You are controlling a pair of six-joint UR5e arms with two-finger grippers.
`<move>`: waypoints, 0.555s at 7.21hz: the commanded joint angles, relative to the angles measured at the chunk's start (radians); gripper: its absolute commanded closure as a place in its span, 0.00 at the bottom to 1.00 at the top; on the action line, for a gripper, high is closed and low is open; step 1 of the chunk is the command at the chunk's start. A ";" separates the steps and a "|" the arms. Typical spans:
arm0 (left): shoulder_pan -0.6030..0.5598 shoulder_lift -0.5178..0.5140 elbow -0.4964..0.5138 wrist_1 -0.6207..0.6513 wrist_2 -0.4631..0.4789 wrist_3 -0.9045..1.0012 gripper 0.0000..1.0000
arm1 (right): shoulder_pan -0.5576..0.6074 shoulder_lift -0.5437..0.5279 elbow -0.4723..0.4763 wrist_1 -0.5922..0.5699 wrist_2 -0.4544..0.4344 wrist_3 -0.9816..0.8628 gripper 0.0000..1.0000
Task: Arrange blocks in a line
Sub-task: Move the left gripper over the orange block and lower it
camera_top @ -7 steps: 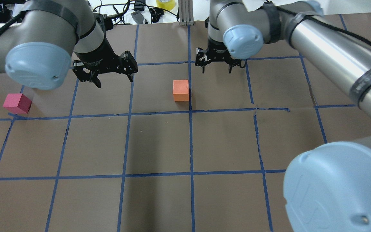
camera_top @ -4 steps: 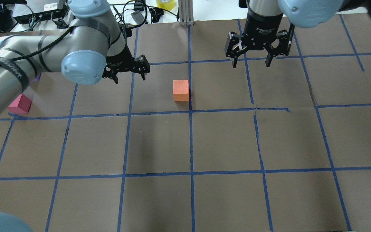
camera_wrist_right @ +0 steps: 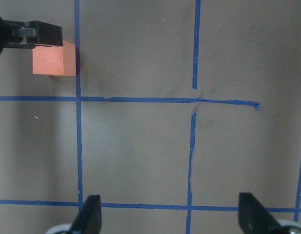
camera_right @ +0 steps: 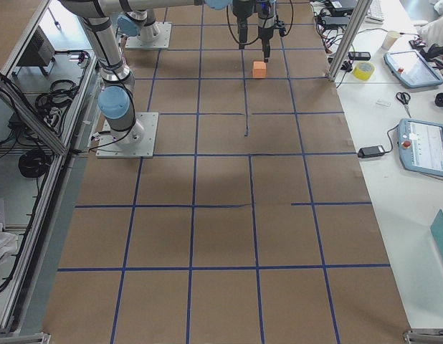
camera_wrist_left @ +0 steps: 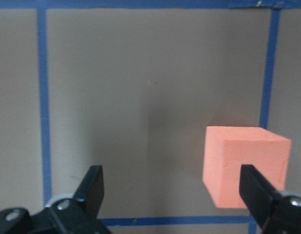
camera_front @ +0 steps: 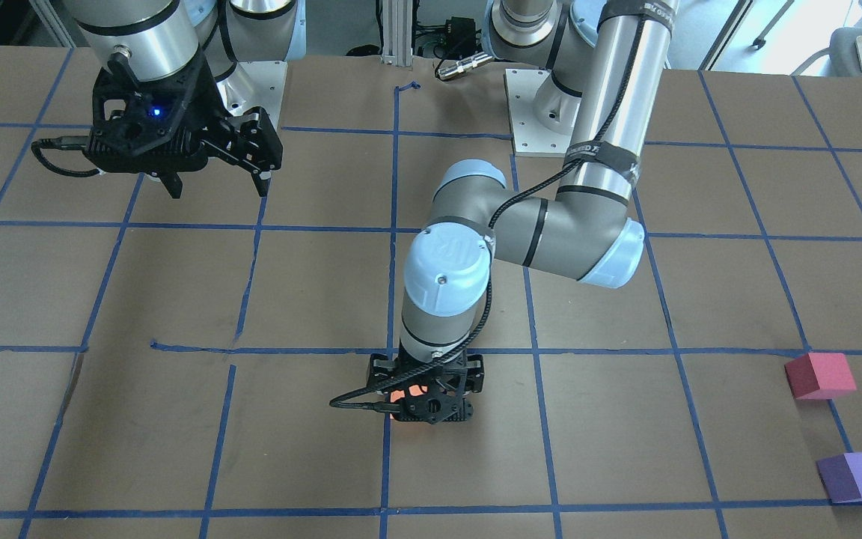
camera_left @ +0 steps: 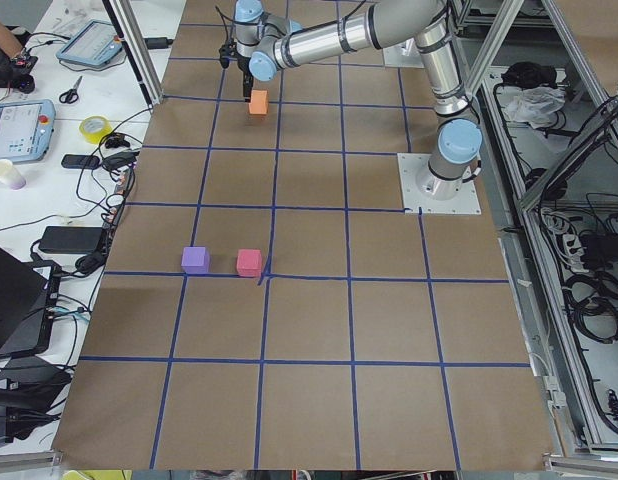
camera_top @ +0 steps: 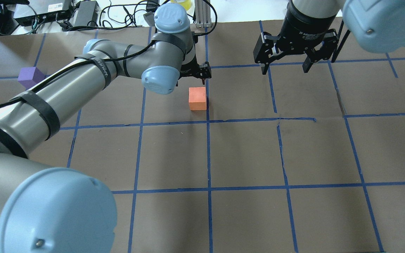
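Note:
The orange block [camera_top: 197, 99] sits near the table's middle by a blue tape line. My left gripper [camera_front: 427, 397] is open and hangs low right over it, hiding most of it in the front view. In the left wrist view the block [camera_wrist_left: 245, 165] lies by the right fingertip [camera_wrist_left: 255, 190], off centre between the jaws. The purple block [camera_top: 30, 77] and the pinkish-red block [camera_front: 820, 374] sit side by side far out on my left; my left arm hides the pinkish-red one in the overhead view. My right gripper [camera_top: 284, 68] is open and empty, raised to the right of the orange block.
Blue tape lines divide the brown table [camera_top: 244, 154] into a grid. Cables, electronics and a yellow tape roll [camera_top: 181, 3] lie beyond the far edge, by an aluminium post [camera_top: 202, 14]. My left arm [camera_top: 83, 77] stretches across the table's left half.
My left gripper has swung right from the left half of the table to above the orange block. My right gripper has shifted right and away from the block. The blocks have not moved.

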 commanded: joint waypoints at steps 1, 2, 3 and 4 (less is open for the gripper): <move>-0.029 -0.035 0.003 0.002 0.005 0.079 0.00 | 0.000 -0.001 0.015 0.000 -0.007 -0.002 0.00; -0.027 -0.038 0.003 0.002 0.016 0.077 0.00 | -0.003 -0.007 0.013 0.004 -0.005 -0.002 0.00; -0.027 -0.047 0.003 0.001 0.084 0.086 0.00 | -0.001 -0.008 0.016 0.009 -0.007 -0.002 0.00; -0.026 -0.046 0.004 0.001 0.094 0.082 0.00 | -0.001 -0.008 0.016 0.009 -0.007 -0.002 0.00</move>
